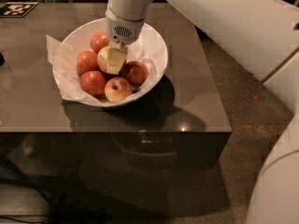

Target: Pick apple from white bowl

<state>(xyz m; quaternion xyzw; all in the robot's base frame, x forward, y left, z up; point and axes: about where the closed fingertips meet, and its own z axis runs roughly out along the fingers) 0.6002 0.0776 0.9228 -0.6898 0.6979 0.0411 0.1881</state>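
Observation:
The white bowl (158, 45) stands on the brown table, lined with crumpled white paper (58, 56). The apple (102, 59), pale yellow-green with a blush, lies in the middle of the bowl among the others. My gripper (115, 59) reaches straight down from the white arm (126, 8) into the bowl. It sits right on the apple and covers the apple's right side. A smaller yellow-red apple with a stem dimple (117, 89) lies at the bowl's front. Red apples lie at the left (87, 60), front left (92, 82), right (136, 72) and back (99, 40).
The table (196, 101) ends at its front edge just below the bowl and at its right edge, with carpet floor (243, 125) beyond. A black-and-white marker tag (17, 8) lies at the back left corner. My white arm and body fill the right side.

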